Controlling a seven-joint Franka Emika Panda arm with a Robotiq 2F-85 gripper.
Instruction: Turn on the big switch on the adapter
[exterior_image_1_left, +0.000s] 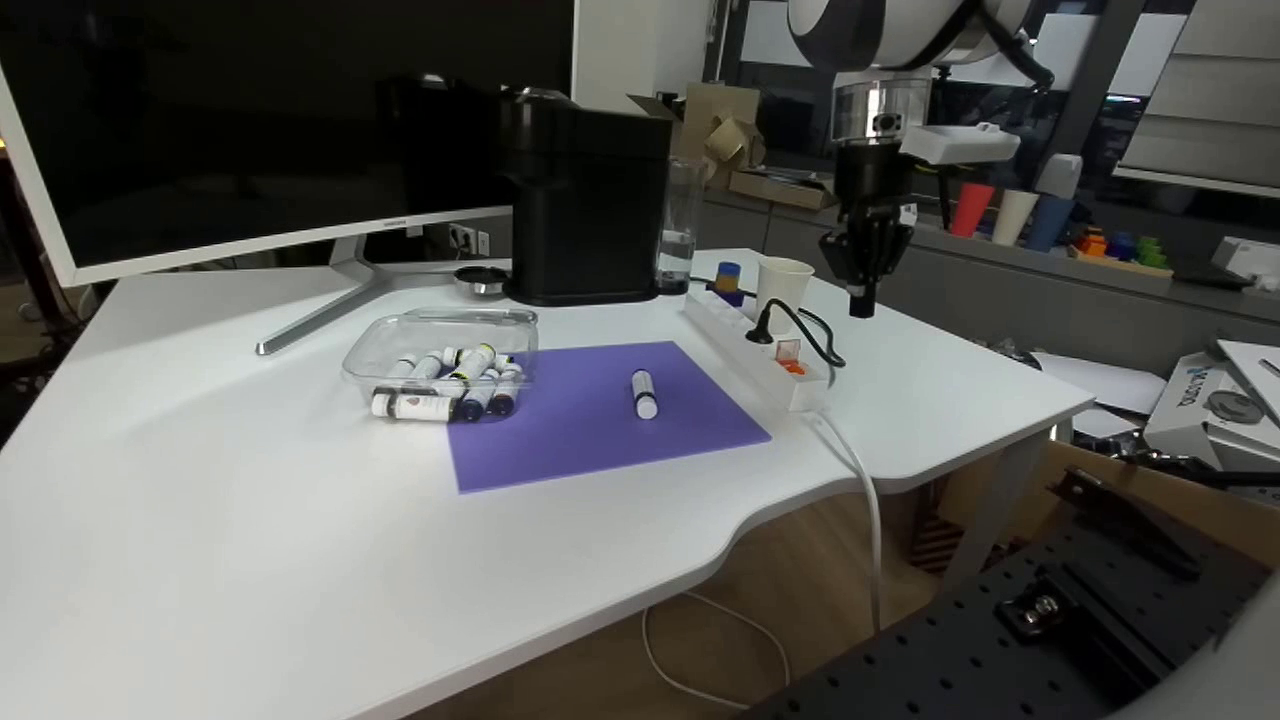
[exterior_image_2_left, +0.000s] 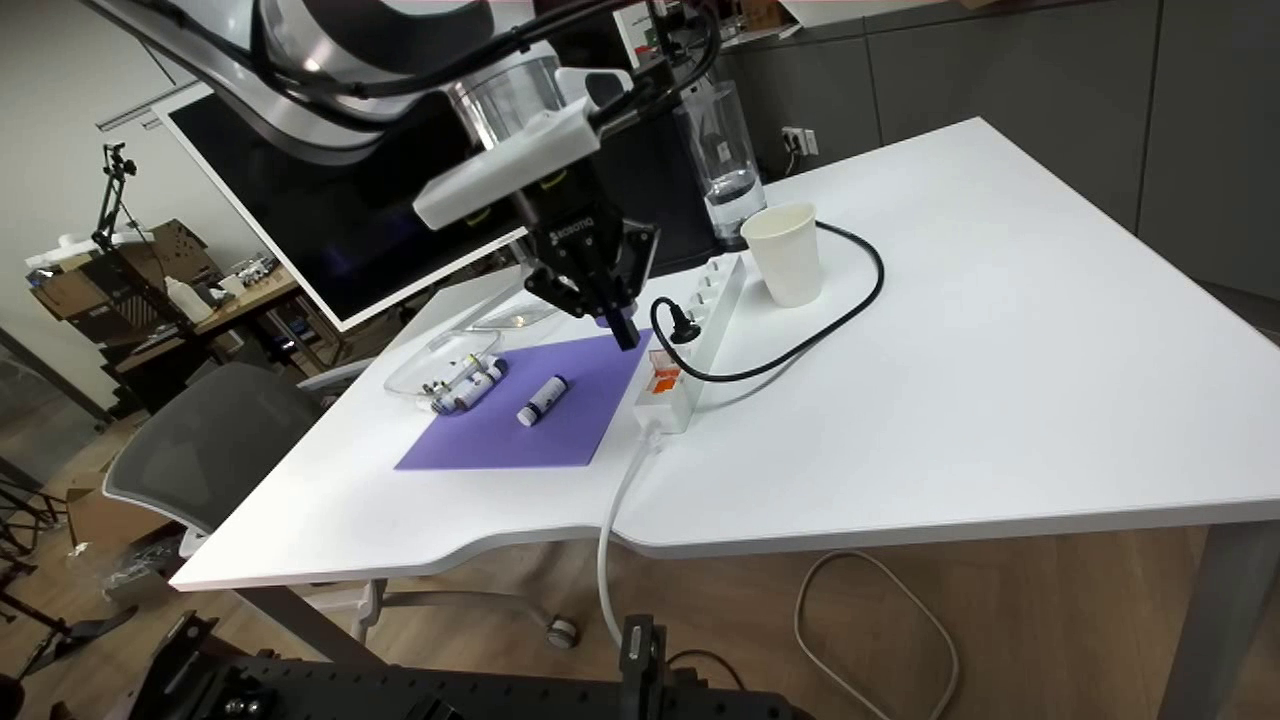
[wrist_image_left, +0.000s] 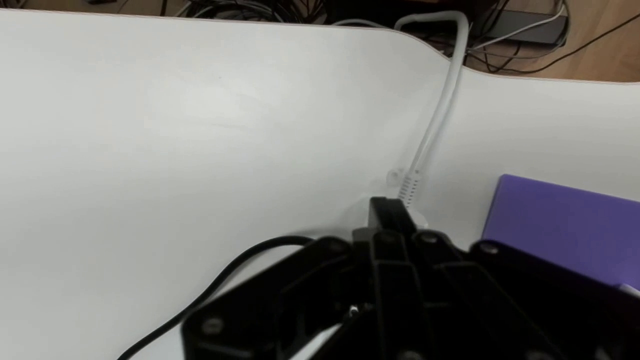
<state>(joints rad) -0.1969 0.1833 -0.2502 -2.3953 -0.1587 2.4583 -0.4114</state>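
in an exterior view, a wide black-screened monitor in a white frame (exterior_image_1_left: 250, 130) stands at the left of the white table (exterior_image_1_left: 220, 560); next, a clear plastic tub (exterior_image_1_left: 385, 345) holds several white labelled tubes (exterior_image_1_left: 478, 378) at the left edge of a flat purple rectangular mat (exterior_image_1_left: 580, 430); behind the mat stands a black boxy machine (exterior_image_1_left: 590, 200); a single white cylindrical tube (exterior_image_1_left: 644, 394) lies on the mat; right of it runs a long white plastic power strip (exterior_image_1_left: 735, 340), a black plug (exterior_image_1_left: 762, 328) in it, a cream paper cup (exterior_image_1_left: 785, 285) just beside, and the orange big switch (exterior_image_1_left: 793, 367) at its near end, seemingly under a raised cover, its setting too small to tell; farther right, the black two-fingered gripper (exterior_image_1_left: 862, 302) hangs above the table, fingertips pressed together, apart from the switch.
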